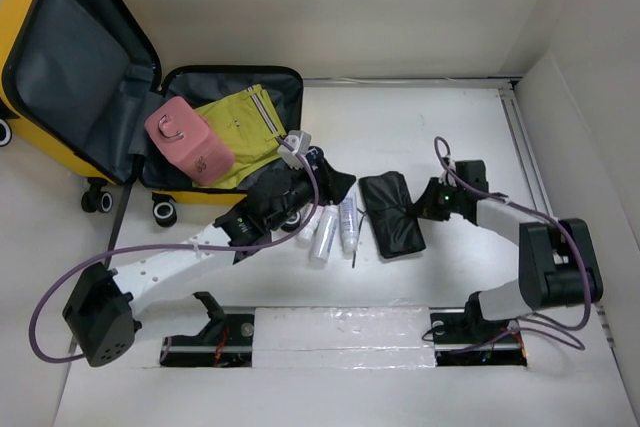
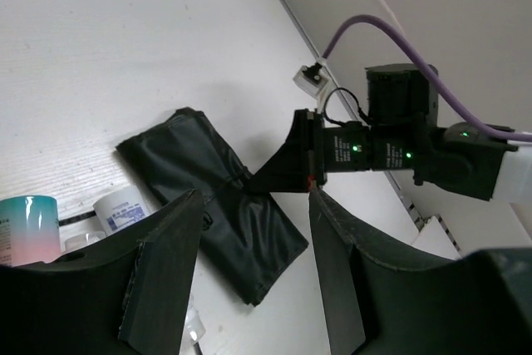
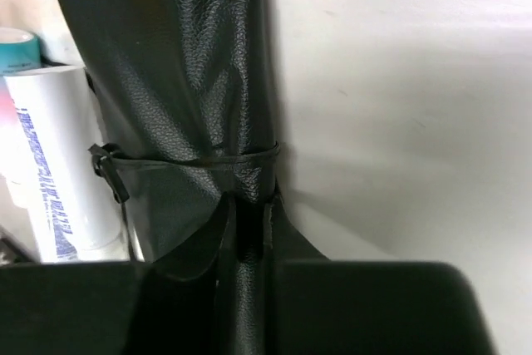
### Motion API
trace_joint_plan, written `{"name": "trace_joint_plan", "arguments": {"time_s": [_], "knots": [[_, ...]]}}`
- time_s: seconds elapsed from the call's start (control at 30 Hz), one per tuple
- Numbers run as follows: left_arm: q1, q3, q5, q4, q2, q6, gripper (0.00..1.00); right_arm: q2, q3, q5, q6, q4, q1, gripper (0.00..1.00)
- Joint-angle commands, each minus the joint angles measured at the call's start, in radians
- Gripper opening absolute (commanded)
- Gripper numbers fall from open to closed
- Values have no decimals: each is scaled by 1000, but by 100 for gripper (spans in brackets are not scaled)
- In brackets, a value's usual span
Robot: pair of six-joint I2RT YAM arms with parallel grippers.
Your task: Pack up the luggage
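The luggage (image 1: pixel 14 7), a yellow hard-shell suitcase, lies open at the far left, grey lining up. Its lower half holds a yellow-green garment (image 1: pixel 240 117) and a small pink case (image 1: pixel 188 142). A flat black pouch (image 1: pixel 392 212) tied with a cord lies on the table at centre. My right gripper (image 1: pixel 425 202) is shut on the pouch's right edge; the right wrist view shows the jaws (image 3: pixel 247 222) pinching the pouch (image 3: pixel 183 81). My left gripper (image 1: pixel 335 182) is open and empty just left of the pouch (image 2: pixel 208 197), fingers (image 2: pixel 162 272) spread.
Several white tubes (image 1: pixel 335 227) lie side by side between the suitcase and the pouch; they also show in the left wrist view (image 2: pixel 125 209) and the right wrist view (image 3: pixel 58 164). A wall (image 1: pixel 580 97) bounds the table on the right.
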State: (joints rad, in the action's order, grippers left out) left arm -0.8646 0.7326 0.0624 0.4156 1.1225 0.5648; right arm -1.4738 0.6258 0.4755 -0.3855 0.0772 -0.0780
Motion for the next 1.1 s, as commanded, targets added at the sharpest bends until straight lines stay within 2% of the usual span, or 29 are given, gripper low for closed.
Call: {"name": "trace_joint_plan", "arguments": {"time_s": [0.0, 0.17, 0.3, 0.4, 0.57, 0.7, 0.87, 1.07], "knots": [[-5, -1, 19, 22, -30, -29, 49, 122, -20, -50, -10, 36, 38, 0], [4, 19, 19, 22, -40, -29, 49, 373, 119, -123, -33, 130, 27, 0], [15, 50, 37, 12, -84, -29, 49, 417, 276, -143, -79, 153, -48, 0], [15, 70, 76, 12, -141, -29, 49, 374, 388, -143, -114, 81, -144, 0], [24, 70, 190, 12, -279, -29, 49, 196, 549, -132, -213, -141, -294, 0], [24, 60, 246, -17, -389, -19, 50, 11, 730, -150, -251, -223, -409, 0], [24, 51, 271, -60, -475, -9, 50, -210, 911, -146, -341, -338, -457, 0], [24, 42, 315, -101, -475, -9, 51, -433, 1070, -213, -457, -406, -511, 0]]}}
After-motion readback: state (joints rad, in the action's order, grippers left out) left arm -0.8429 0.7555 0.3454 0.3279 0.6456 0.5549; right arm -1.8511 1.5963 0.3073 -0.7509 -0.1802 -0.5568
